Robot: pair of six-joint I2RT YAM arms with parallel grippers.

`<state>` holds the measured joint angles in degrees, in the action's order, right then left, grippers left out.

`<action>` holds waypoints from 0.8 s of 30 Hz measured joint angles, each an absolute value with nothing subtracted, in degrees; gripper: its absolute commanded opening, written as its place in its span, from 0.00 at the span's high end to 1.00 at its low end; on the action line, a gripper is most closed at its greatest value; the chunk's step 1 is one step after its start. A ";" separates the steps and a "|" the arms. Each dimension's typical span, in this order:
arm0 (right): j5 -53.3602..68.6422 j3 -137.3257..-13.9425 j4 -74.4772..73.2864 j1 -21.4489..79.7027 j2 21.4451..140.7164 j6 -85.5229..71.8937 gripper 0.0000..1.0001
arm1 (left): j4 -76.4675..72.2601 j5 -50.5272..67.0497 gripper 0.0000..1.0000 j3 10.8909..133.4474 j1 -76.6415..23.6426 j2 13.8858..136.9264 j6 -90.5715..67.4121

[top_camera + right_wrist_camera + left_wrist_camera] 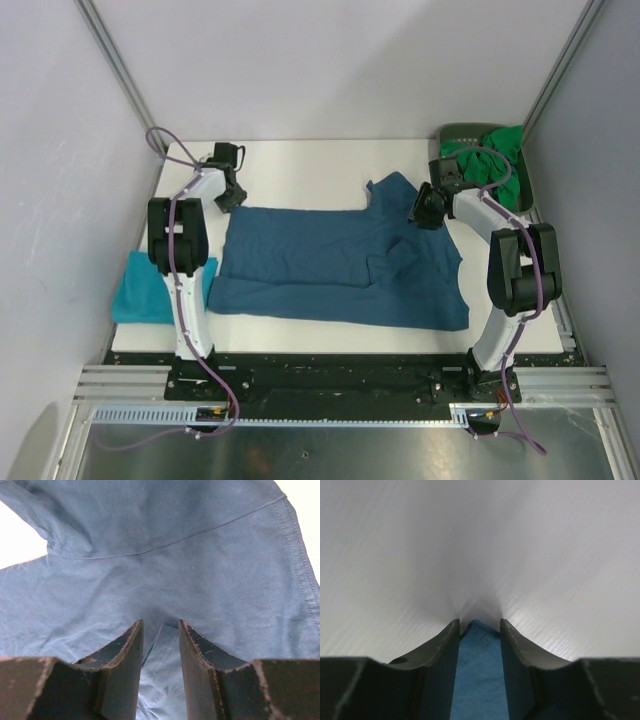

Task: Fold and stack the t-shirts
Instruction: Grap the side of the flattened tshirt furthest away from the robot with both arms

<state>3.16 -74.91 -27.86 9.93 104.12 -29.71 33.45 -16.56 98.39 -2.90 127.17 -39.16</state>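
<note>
The dark steel-blue t-shirt lies spread flat across the middle of the table. My left gripper is at its far left corner. In the left wrist view the gripper is low on the white table, closing on that corner of the shirt. My right gripper is at the shirt's far right, beside a turned-up sleeve. In the right wrist view it is part open over a hemmed fold of the shirt. A folded turquoise t-shirt lies at the left edge. Bright green t-shirts sit bunched at the back right.
The green shirts sit in a dark grey tray at the back right corner. Grey walls close in the white table on the left, back and right. The arm bases stand on the rail along the near edge.
</note>
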 measured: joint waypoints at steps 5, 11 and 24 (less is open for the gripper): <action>3.62 -74.94 -27.22 9.89 104.68 -29.69 0.61 | 33.47 -16.95 0.77 98.74 -2.90 127.50 -39.09; 3.68 -76.47 -26.30 9.74 105.69 -28.27 0.60 | 33.52 -16.95 0.99 98.76 -2.90 127.57 -38.94; -1.69 -98.26 -25.04 9.34 122.15 -21.04 0.57 | 33.41 -16.32 1.00 98.76 -2.87 127.57 -37.93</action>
